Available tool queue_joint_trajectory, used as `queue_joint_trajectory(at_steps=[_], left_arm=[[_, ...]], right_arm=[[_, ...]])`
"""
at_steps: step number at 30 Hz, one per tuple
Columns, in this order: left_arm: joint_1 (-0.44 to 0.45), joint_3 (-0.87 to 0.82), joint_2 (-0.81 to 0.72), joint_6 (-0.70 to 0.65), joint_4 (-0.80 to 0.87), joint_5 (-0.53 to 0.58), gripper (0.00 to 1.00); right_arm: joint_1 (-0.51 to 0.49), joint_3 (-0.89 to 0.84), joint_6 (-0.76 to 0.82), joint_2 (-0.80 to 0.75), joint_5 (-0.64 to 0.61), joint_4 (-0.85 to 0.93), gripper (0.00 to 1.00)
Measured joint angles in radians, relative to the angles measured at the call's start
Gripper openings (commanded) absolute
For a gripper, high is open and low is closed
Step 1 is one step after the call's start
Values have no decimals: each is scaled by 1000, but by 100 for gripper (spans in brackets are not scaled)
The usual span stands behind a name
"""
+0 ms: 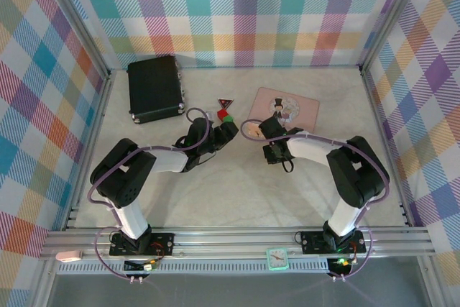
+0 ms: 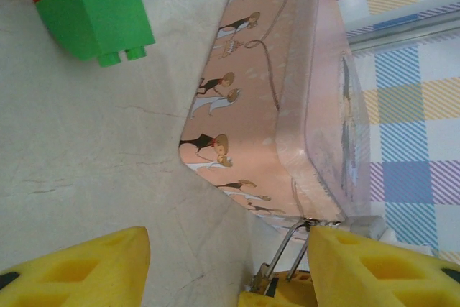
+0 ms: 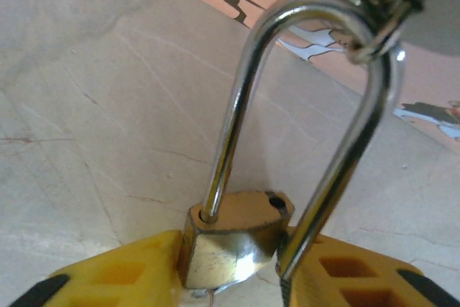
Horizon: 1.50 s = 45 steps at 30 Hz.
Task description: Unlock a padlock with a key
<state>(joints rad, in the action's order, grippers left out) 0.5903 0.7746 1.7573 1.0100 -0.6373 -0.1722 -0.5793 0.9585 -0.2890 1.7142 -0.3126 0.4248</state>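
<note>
Right wrist, one padlock (image 3: pixel 231 239), one gripper (image 3: pixel 237 287) clamping

1. Standing here, I can make out no word, number or brand on anything.
2. The pink box (image 1: pixel 287 109), far and right of centre, has cartoon figures printed on its lid and side, and I can read no lettering among them.
3. The small clock (image 1: pixel 277 258) at the near edge has a pale dial, with marks too small to read.
4. The red triangular piece (image 1: pixel 226 103), far centre, has a dark mark in its middle that is too small to tell.
5. The padlock (image 3: pixel 230 239) shows only glare on its brass body, and no stamp is legible.
</note>
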Motion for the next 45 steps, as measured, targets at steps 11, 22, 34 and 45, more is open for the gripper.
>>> queue_joint_trajectory(at_steps=[11,22,34,45], left_arm=[[6,-2,79,55,-148,-55,55],[97,23,167,60,-212,-60,53],[153,154,269,73,-230,-73,52],[154,160,292,70,-221,-45,52]], right_arm=[[3,0,29,-51,-6,-9,11],[97,-30,96,-90,218,-57,0],[185,-1,272,-118,417,-24,0],[195,140,441,-12,450,37,0]])
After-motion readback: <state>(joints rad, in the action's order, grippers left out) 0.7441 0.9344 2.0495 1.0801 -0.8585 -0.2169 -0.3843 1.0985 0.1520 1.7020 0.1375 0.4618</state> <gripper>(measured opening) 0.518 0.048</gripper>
